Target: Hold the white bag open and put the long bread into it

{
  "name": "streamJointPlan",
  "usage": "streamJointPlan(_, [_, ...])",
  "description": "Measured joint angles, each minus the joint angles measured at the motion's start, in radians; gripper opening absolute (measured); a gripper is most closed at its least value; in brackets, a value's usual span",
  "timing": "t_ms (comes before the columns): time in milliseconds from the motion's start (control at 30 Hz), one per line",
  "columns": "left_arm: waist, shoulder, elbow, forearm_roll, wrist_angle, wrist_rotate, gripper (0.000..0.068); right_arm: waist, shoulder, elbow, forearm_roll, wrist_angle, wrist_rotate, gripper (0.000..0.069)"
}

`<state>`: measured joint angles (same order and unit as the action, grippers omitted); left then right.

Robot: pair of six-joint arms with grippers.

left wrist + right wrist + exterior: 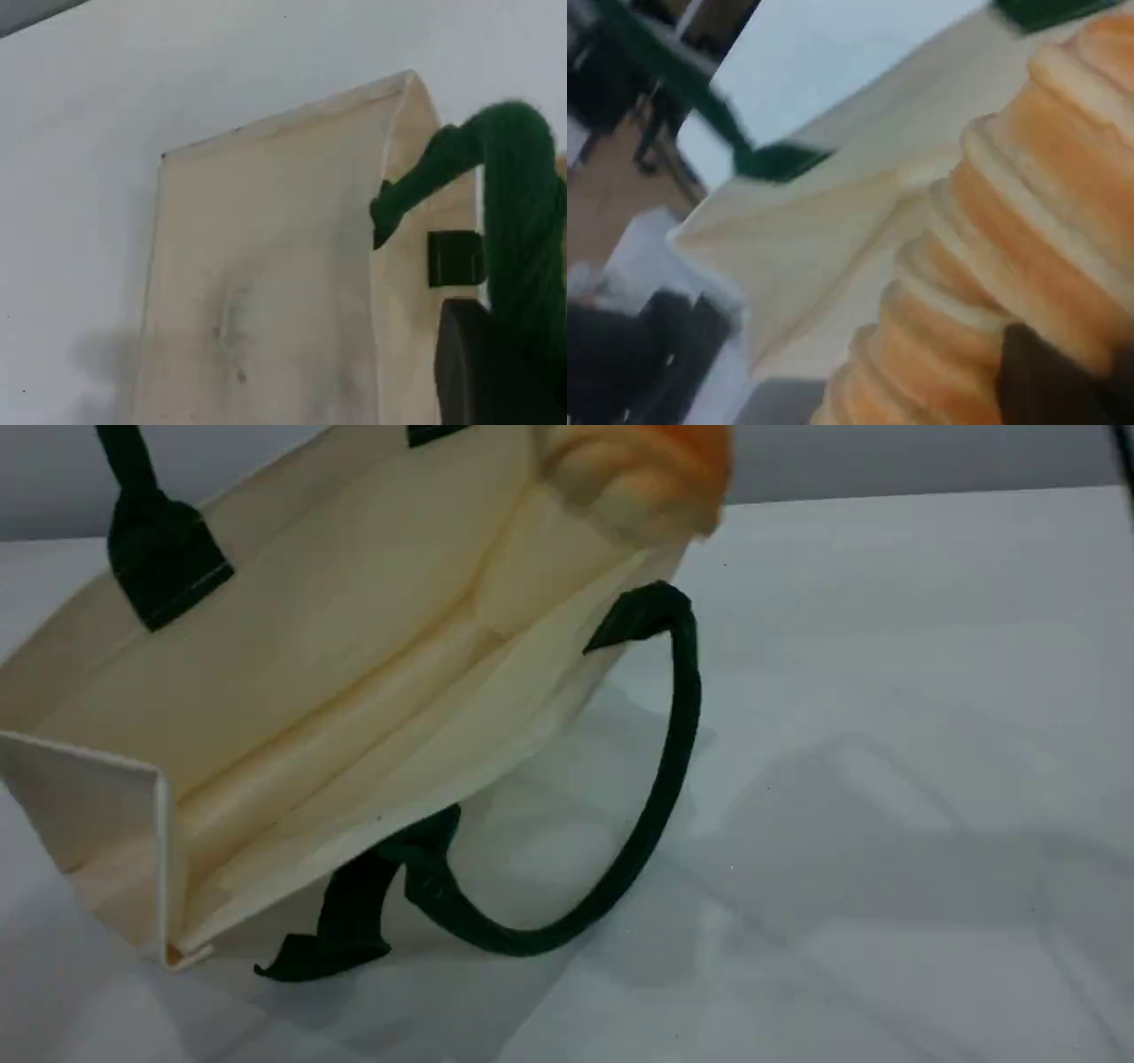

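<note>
Bag (292,691) sits at the 9 to 10 o'clock part of the scene view on the white counter (886,779), mouth gaping toward the camera, cream inside walls and a long bottom fold in sight. One dark green handle (660,797) loops out of the near rim and lies on the counter toward 6 o'clock; its green tab (328,939) is folded flat at the bag's near corner. The other handle (155,540) rises at 11 o'clock and runs off the top edge.

Left wrist view: the left fingers (483,367) show as a dark tip at 5 o'clock, pressed against the green rope handle (518,204); they are closed on the handle, with the bag's outer side (266,292) hanging beside.

Bread (642,474) is blurred at 12 o'clock in the scene view, above the bag's far right rim, off the counter. Right wrist view: the bread (1010,292) fills the right half, ridged orange bands with paler seams, and the right fingers (1050,376), a dark tip at 5 o'clock, are clamped on it. Bag rim (833,212) lies just behind the bread.
</note>
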<state>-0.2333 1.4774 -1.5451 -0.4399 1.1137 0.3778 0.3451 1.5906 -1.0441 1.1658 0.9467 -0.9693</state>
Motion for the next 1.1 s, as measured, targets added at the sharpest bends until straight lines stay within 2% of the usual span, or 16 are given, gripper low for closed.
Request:
streamJointPlan(100, [0.0, -0.003, 0.0, 0.0, 0.0, 0.0, 0.0078, 0.059, 0.0, 0.0, -0.015, -0.014, 0.008, 0.0048])
streamJointPlan(467, [0.0, -0.005, -0.003, -0.005, 0.024, -0.004, 0.0078, 0.231, 0.125, 0.0, 0.059, -0.218, 0.018, 0.0048])
streamJointPlan(833, [0.0, -0.005, -0.003, -0.008, 0.03, -0.016, 0.0078, 0.296, 0.312, -0.065, 0.356, -0.395, -0.117, 0.0048])
streamJointPlan(967, [0.0, -0.005, -0.003, -0.007, 0.038, -0.016, 0.0078, 0.295, 0.348, -0.099, 0.379, -0.437, -0.16, 0.0051])
streamJointPlan(1100, [0.0, -0.005, -0.003, -0.005, 0.039, -0.016, 0.0078, 0.295, 0.345, -0.102, 0.416, -0.426, -0.231, 0.0115])
